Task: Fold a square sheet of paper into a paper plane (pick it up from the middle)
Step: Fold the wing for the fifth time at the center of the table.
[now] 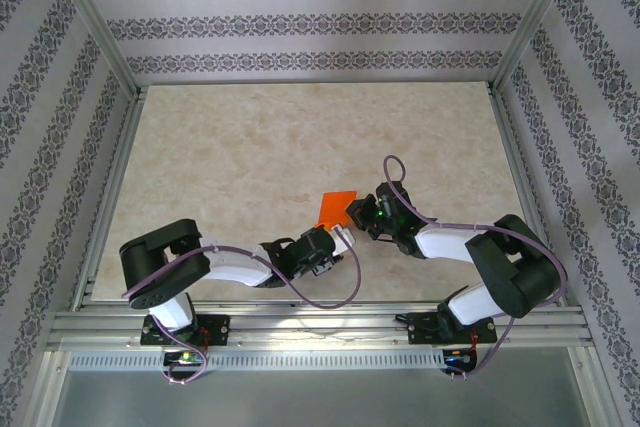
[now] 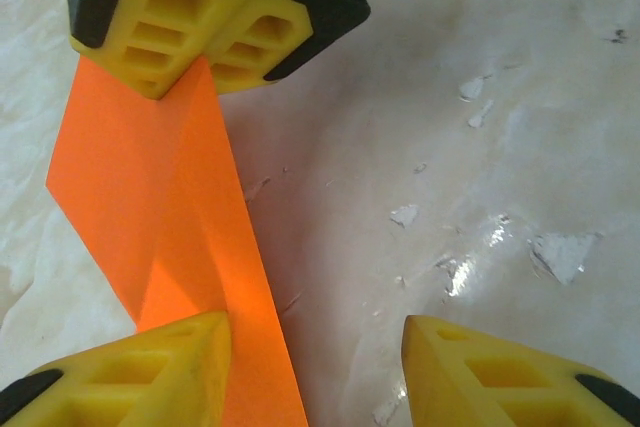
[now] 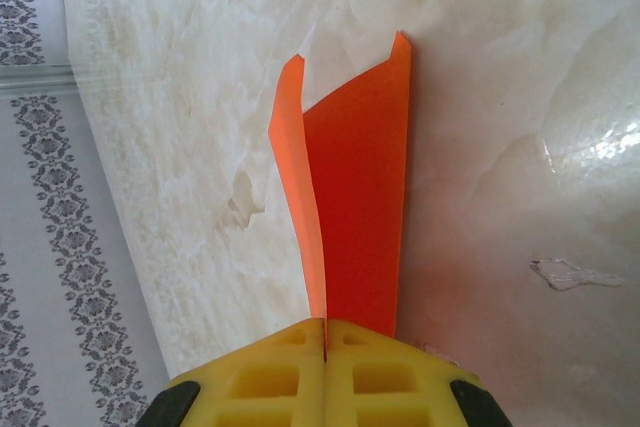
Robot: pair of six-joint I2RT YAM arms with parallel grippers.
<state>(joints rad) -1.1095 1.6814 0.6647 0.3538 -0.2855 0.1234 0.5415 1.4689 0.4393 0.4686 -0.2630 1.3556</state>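
We see the right gripper point(image 3: 325, 325) pressed together, pinching the folded orange sheet of paper point(image 1: 334, 207) near the middle of the table point(image 1: 230, 167). The left gripper point(image 2: 315, 332) stands spread at the sheet's 6 o'clock, with one finger just beside it.

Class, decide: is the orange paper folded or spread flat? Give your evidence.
Folded. Two layers of the orange paper rise from the shut right claw, meeting along a crease; the left wrist view shows diagonal creases too.
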